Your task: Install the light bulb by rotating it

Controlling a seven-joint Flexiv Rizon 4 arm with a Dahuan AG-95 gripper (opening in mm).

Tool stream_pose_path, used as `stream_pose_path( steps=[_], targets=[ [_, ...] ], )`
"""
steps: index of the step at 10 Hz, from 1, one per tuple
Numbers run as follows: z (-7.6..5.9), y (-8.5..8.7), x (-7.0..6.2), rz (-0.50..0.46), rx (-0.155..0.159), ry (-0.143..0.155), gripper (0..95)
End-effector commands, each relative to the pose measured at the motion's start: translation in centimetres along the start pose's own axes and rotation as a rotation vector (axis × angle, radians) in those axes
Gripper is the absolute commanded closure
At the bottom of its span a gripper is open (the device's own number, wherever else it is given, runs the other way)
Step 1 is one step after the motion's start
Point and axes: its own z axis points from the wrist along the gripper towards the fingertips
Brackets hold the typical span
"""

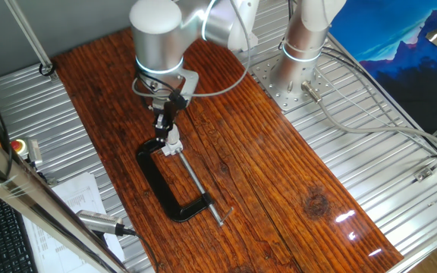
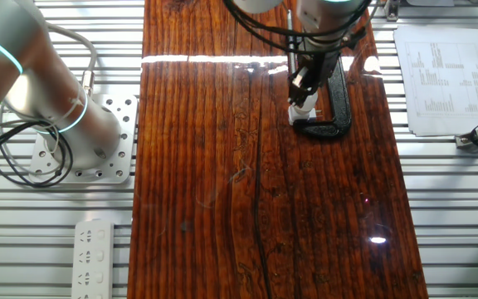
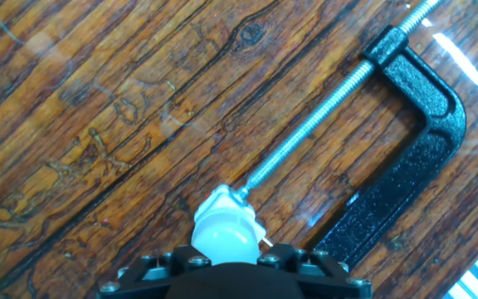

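Jaws grip the small white frosted light bulb (image 3: 222, 237) at the black iron C-clamp's (image 3: 421, 141) screw tip — twist squarely, straight above, without tilting.

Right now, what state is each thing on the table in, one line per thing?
light bulb: upright, at the gripper's tip, over a small white socket block
gripper: down on the bulb; fingers hidden, grip cannot be told
C-clamp: lying flat, screw run far out, its tip at the socket block
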Motion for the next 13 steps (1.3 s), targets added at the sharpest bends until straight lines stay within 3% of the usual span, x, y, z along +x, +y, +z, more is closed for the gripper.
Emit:
stream_pose_path(
  steps=[1,3,4,7,8,11,13],
  targets=[
    [0.55,-0.07,0.12,0.011,0.004,-0.002,38.0],
    [0.56,-0.11,0.14,0.018,0.01,-0.007,38.0],
    [0.56,-0.11,0.15,0.02,0.01,-0.005,57.0],
    [0.55,-0.1,0.15,0.048,0.007,-0.002,57.0],
    [0.59,-0.1,0.16,0.05,0.01,-0.002,76.0],
    [0.28,-0.02,0.28,0.09,-0.003,0.009,76.0],
    [0.42,0.06,0.37,0.137,0.005,0.01,76.0]
  ],
)
